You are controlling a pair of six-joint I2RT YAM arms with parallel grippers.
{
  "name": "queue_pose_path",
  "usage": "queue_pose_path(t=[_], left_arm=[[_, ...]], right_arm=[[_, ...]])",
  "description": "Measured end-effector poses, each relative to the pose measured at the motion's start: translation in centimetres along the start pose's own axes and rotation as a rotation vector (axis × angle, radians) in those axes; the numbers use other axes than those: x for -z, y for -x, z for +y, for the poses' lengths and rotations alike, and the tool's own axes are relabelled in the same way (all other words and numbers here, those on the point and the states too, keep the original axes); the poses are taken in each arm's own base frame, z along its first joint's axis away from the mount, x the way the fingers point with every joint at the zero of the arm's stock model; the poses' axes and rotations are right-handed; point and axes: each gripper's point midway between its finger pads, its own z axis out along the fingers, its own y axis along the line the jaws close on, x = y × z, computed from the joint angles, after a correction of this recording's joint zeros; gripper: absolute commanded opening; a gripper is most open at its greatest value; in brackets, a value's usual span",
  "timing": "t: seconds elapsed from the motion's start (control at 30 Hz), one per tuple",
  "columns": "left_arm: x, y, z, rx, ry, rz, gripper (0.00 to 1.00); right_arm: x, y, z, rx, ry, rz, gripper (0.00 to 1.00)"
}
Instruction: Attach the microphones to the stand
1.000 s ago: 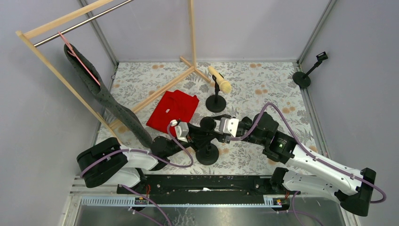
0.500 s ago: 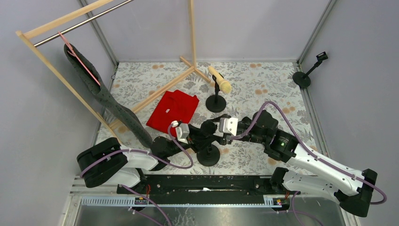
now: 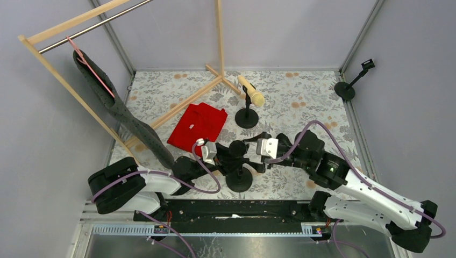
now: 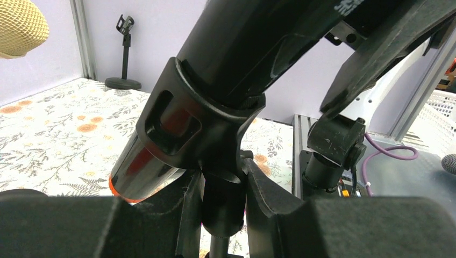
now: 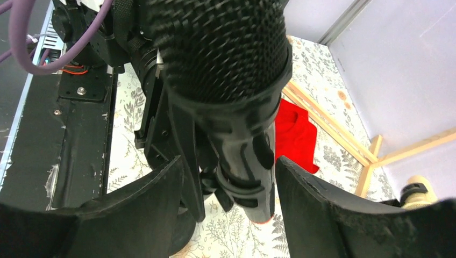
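A black microphone [image 3: 236, 147] with an orange-red tip [image 4: 125, 189] sits tilted in the clip [image 4: 185, 121] of the near stand [image 3: 239, 180]. My left gripper [image 4: 223, 207] is shut on that stand's stem just under the clip. My right gripper [image 5: 228, 161] stands open around the microphone's body, with a gap on each side of its fingers [image 5: 317, 212]; the mesh head [image 5: 220, 45] fills the top of the right wrist view. In the top view the right gripper [image 3: 253, 148] is just right of the microphone. A cream-beige microphone [image 3: 251, 90] rests in another stand [image 3: 247, 119] farther back.
An empty black stand [image 3: 349, 86] is at the far right wall. A red cloth [image 3: 198, 123] lies left of centre. A wooden rack [image 3: 177, 105] with a dark grey garment [image 3: 121, 115] fills the left side. A white basket [image 4: 438, 115] shows beyond the table edge.
My right gripper has opened, let go of the black microphone and drawn back a little to the right. The microphone stays in the clip; the left gripper keeps its hold.
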Motion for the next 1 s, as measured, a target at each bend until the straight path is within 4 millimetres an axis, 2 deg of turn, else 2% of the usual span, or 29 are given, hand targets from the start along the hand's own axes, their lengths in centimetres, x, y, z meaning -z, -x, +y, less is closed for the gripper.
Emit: queue_pose_path(t=[0.13,0.47,0.67,0.77,1.0], left_arm=[[0.0,0.1,0.1,0.009,0.004,-0.003,0.00],[0.3,0.1,0.1,-0.014,0.004,-0.005,0.00],[0.7,0.3,0.8,-0.115,0.014,-0.005,0.00],[0.4,0.7,3.2,-0.164,0.059,-0.001,0.00],[-2.3,1.3,11.4,-0.273,0.187,0.012,0.00]], right_arm=[[1.4,0.6,-0.4,0.015,-0.050,-0.023,0.71],[4.8,4.6,-2.1,0.039,-0.201,-0.190,0.72],[6.8,4.9,-2.3,0.000,-0.268,-0.232,0.71],[7.2,4.4,-2.3,-0.023,-0.290,-0.225,0.71],[8.0,2.2,-1.7,-0.074,-0.315,-0.170,0.71]])
